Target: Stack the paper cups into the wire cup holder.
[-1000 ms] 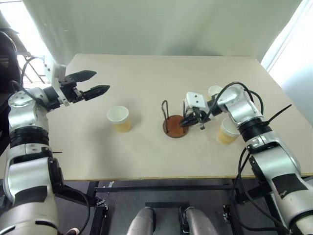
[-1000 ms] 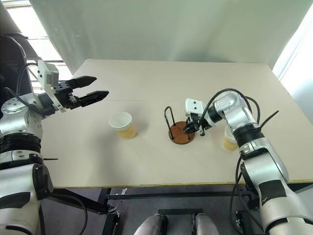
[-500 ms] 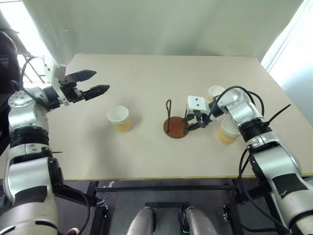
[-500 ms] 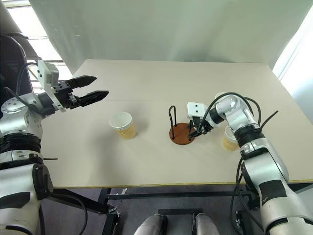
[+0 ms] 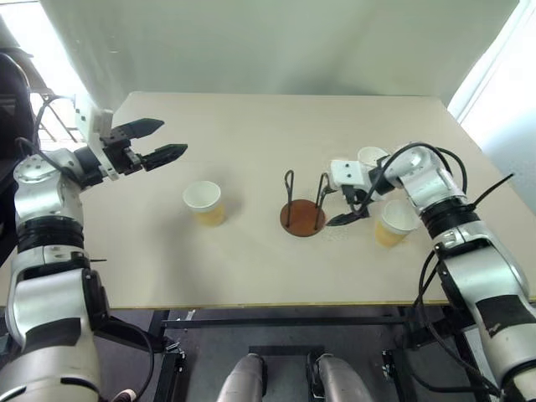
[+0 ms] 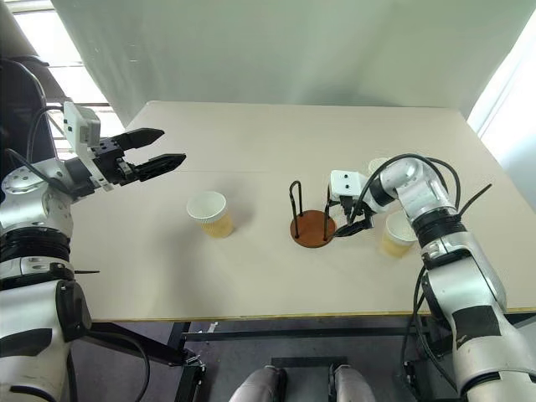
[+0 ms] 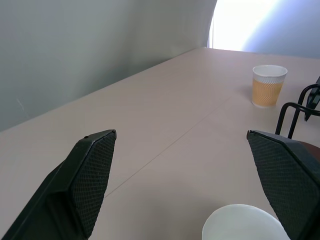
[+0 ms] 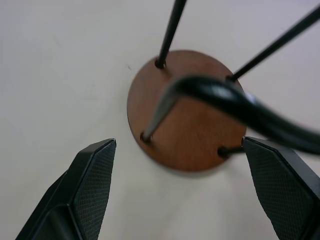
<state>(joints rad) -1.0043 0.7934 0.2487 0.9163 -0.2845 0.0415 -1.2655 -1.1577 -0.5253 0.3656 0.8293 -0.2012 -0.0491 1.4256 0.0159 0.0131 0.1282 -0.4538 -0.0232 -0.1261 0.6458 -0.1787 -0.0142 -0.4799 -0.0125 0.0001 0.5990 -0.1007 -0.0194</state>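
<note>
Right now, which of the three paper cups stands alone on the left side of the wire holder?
The cup standing alone left of the wire holder. The other two cups stand together on the holder's right.

Test room; bare table [image 5: 251, 126] before a plain backdrop [image 5: 268, 42].

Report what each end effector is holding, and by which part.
Nothing. The left end effector hangs open in the air; the right end effector is open beside the wire cup holder.
</note>
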